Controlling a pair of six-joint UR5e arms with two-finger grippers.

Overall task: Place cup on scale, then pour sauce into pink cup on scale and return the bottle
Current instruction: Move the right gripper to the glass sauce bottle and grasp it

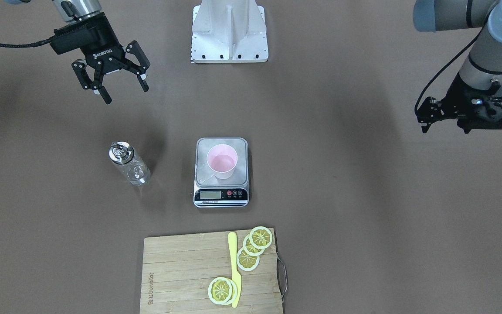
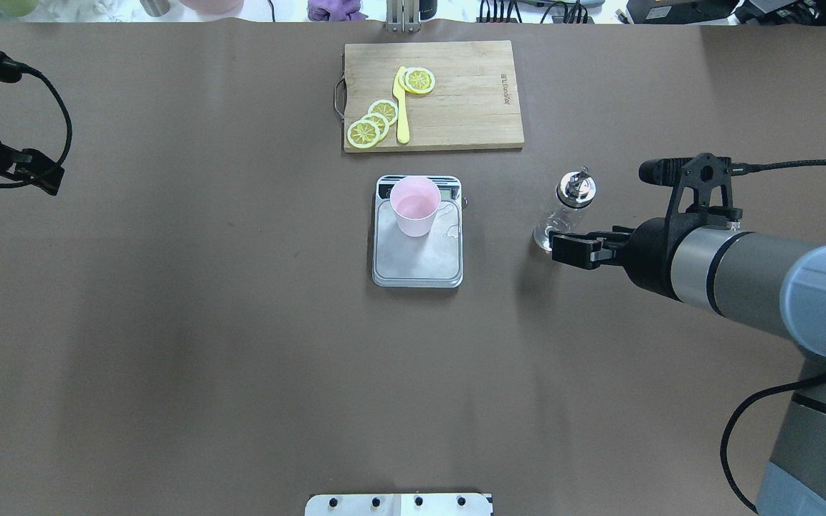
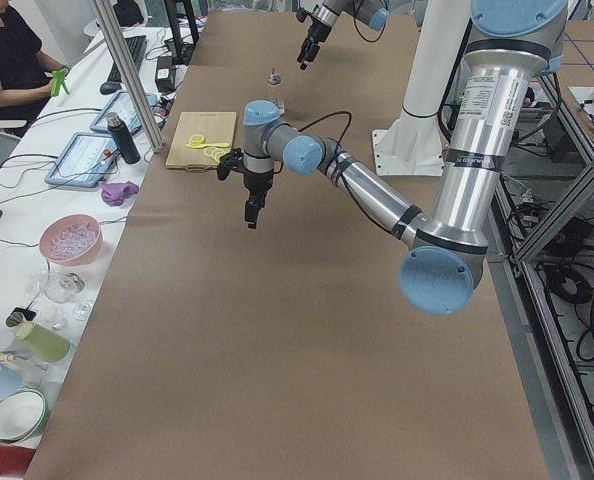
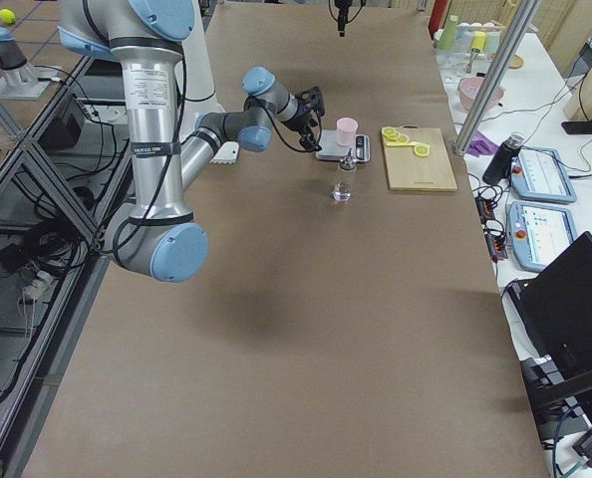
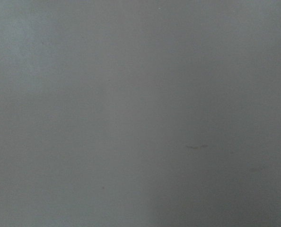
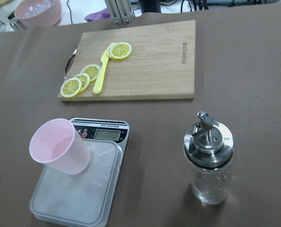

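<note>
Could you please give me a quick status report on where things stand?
Right gripper open and empty; left gripper unclear. Cup upright on scale. Bottle stands beside it, ungripped. Nothing blocks it.

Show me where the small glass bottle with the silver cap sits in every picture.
Front-facing: bottle left of the scale.
Overhead: bottle right of the scale.
Exterior left: bottle tiny, top centre.
Exterior right: bottle centre, below the scale.
Left wrist: not in it.
Right wrist: bottle lower right.
Shared landmark: the scale.

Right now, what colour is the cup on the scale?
Pale pink; the cup on the scale shows best in the right wrist view.
</note>
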